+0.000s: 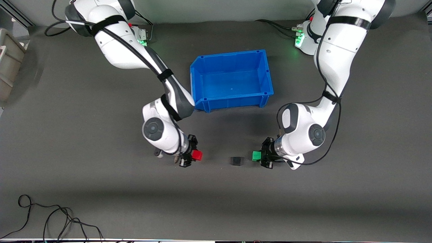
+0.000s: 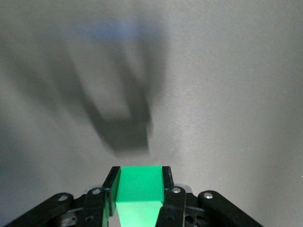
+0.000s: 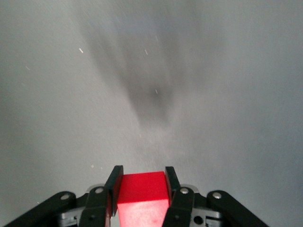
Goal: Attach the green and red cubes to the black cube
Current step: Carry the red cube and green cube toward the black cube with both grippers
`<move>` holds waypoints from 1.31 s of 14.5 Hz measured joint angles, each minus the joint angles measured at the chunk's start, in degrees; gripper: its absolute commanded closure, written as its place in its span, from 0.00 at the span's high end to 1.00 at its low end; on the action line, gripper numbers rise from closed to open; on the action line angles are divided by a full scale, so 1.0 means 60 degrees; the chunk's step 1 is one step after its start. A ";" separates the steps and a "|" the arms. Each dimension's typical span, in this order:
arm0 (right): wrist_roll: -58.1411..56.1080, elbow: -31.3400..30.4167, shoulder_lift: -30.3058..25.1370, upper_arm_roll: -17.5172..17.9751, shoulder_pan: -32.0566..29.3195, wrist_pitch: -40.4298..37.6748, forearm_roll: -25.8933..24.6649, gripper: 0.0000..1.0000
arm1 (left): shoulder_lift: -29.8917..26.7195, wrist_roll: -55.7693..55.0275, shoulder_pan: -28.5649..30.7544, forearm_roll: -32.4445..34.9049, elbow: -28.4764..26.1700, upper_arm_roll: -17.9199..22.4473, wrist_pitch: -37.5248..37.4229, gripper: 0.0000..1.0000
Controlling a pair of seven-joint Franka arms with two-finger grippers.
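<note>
Lowest on the grey tabletop [image 1: 216, 202] sits the black cube [image 1: 237, 161], alone between the two arms and touching neither coloured block. On one side of it, the left end effector [image 1: 260, 156] pinches the green cube [image 1: 256, 155] between its fingers [image 2: 166, 187], just beside the black one (a narrow gap shows). Toward the right arm's end, the right end effector [image 1: 194, 156] clamps the red cube [image 1: 197, 155], well apart from the black cube. Farther from the camera rests the blue bin [image 1: 232, 100].
</note>
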 measured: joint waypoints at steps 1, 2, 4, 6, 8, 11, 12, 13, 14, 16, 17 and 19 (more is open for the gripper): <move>0.0263 0.0302 0.0270 -0.0001 0.0112 0.0000 -0.0004 0.00 | 0.0162 -0.0007 -0.0048 0.0013 0.0218 0.0000 0.0000 0.03; 0.0476 0.0577 0.0540 -0.0004 0.0223 0.0000 -0.0018 0.00 | 0.0295 -0.0069 -0.0096 0.0013 0.0399 -0.0001 0.0000 0.03; 0.0953 0.1020 0.1016 -0.0008 0.0423 0.0002 -0.0125 0.00 | 0.0502 -0.0416 -0.0167 0.0030 0.0731 0.0000 0.0000 0.03; 0.1447 0.1489 0.1475 -0.0012 0.0590 0.0002 -0.0298 0.00 | 0.0693 -0.0736 -0.0257 0.0056 0.1027 0.0005 -0.0002 0.03; 0.1770 0.2014 0.1960 -0.0013 0.0801 0.0003 -0.0418 0.00 | 0.0892 -0.0929 -0.0373 0.0067 0.1251 0.0030 -0.0003 0.03; 0.1900 0.2474 0.2392 -0.0022 0.1178 0.0012 -0.0457 0.00 | 0.1160 -0.1221 -0.0575 0.0205 0.1525 0.0151 -0.0003 0.03; 0.1917 0.2538 0.2437 -0.0024 0.1276 0.0012 -0.0460 0.00 | 0.1215 -0.1314 -0.0613 0.0255 0.1575 0.0162 -0.0002 0.03; 0.1929 0.2588 0.2456 -0.0027 0.1355 0.0012 -0.0462 0.00 | 0.1243 -0.1359 -0.0630 0.0284 0.1603 0.0167 -0.0003 0.03; 0.1931 0.2629 0.2467 -0.0027 0.1425 0.0012 -0.0465 0.00 | 0.1255 -0.1378 -0.0639 0.0298 0.1610 0.0169 -0.0003 0.03; 0.1932 0.2661 0.2476 -0.0029 0.1551 0.0011 -0.0503 0.00 | 0.1268 -0.1396 -0.0647 0.0349 0.1612 0.0170 -0.0005 0.03; 0.1936 0.2667 0.2481 -0.0030 0.1601 0.0011 -0.0523 0.00 | 0.1269 -0.1399 -0.0649 0.0377 0.1622 0.0171 -0.0052 0.02; 0.1948 0.2680 0.2487 -0.0046 0.1634 0.0030 -0.0540 0.00 | 0.1265 -0.1408 -0.0649 0.0489 0.1743 0.0190 -0.0548 0.00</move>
